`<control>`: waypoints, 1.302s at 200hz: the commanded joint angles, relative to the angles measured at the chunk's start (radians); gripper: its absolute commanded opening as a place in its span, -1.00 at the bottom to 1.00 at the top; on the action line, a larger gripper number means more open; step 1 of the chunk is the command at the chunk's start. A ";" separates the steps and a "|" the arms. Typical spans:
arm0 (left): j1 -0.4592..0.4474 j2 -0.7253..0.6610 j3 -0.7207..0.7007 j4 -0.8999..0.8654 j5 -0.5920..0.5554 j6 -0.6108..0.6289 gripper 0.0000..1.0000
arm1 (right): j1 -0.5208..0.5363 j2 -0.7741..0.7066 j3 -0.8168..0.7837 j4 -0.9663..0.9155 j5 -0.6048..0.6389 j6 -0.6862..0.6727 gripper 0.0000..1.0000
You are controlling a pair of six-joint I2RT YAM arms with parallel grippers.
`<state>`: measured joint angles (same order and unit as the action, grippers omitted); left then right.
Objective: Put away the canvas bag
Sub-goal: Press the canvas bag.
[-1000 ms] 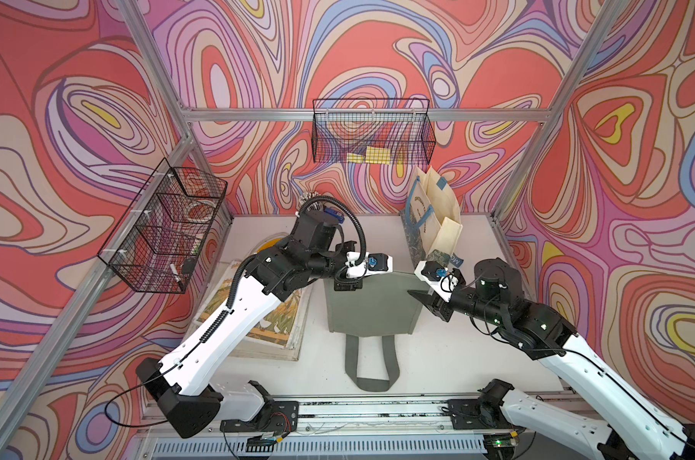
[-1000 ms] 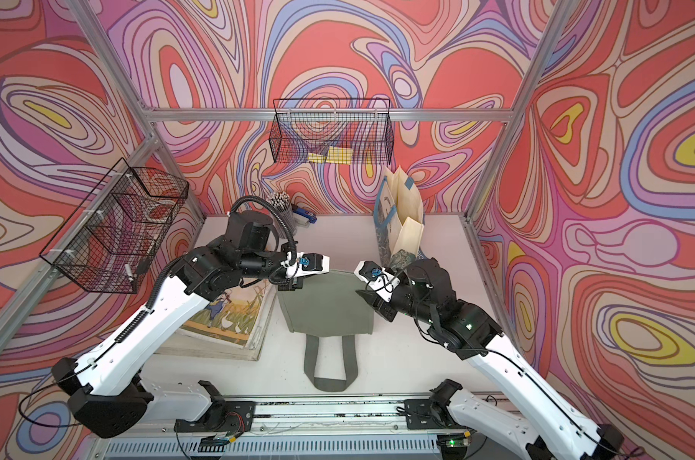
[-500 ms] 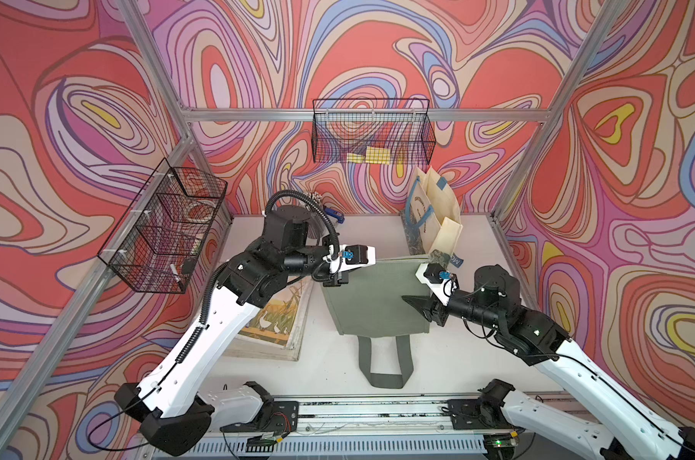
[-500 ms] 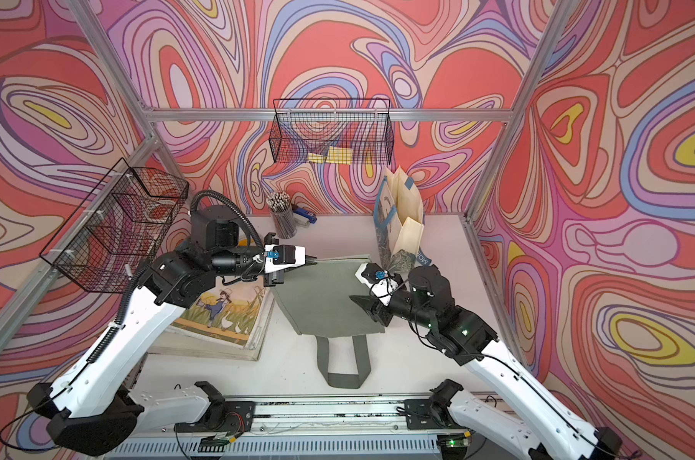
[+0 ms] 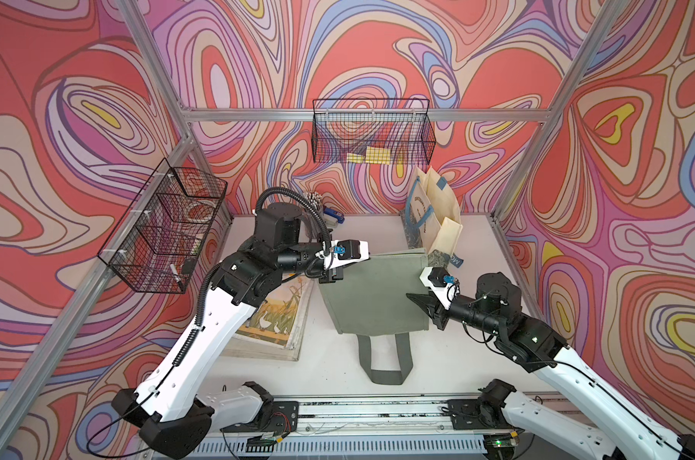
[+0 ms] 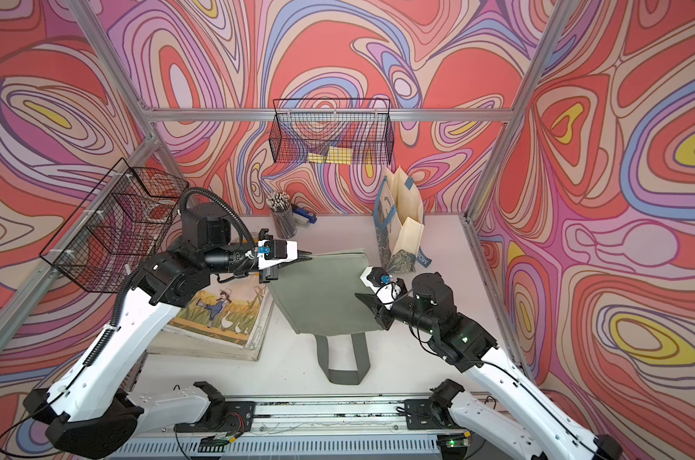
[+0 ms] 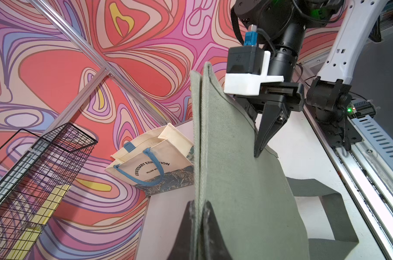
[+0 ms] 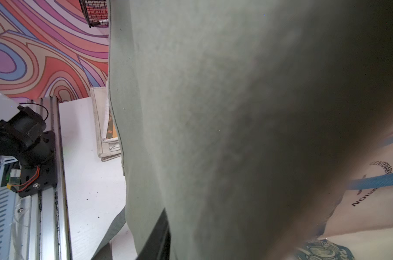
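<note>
Your right gripper (image 5: 413, 298) is what has just changed: half a second ago its jaws stood apart around the side hem, and now the left wrist view shows them closing on the side edge of the canvas bag (image 5: 374, 298). Your left gripper (image 7: 197, 216) is clamped hard on the doubled far hem, as it was a second ago, but that arm has drawn back toward its own side and risen, so the far edge has come up off the table (image 5: 477, 239) and the cloth slopes from the two grippers to the near end. That near end hangs above the table and the two strap handles (image 5: 383, 358) dangle from it, near the rail. In both top views the bag hangs between the arms. Its left edge is over the corner of the picture book (image 5: 274, 318) and its far right corner is just beside the standing paper tote (image 5: 433, 215). With one side held and the other about to be, I judge you are nearly through with grasping and ready to lift or fold. The bag is not yet put away. The back wire basket (image 5: 372, 135) and the side wire basket (image 5: 162, 227) are well apart from it. Watch the dangling handles and the tote as you raise it.
</note>
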<state>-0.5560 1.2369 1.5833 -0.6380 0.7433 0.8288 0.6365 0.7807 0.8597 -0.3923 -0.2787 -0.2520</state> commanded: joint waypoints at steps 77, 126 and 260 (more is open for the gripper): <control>0.007 -0.041 -0.049 0.234 -0.139 -0.255 -0.19 | -0.008 0.004 -0.056 0.140 0.227 -0.178 -1.00; 0.006 -0.082 -0.067 0.186 -0.359 -0.586 0.24 | -0.008 0.063 -0.090 0.338 0.300 -0.363 -1.00; 0.374 0.064 0.011 -0.219 -0.170 -1.273 0.35 | -0.007 -0.008 -0.228 0.557 0.114 -0.551 -1.00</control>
<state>-0.2634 1.2549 1.6310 -0.7998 0.3759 -0.2546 0.6338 0.8154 0.6224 0.0925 -0.1024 -0.7628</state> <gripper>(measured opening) 0.680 0.079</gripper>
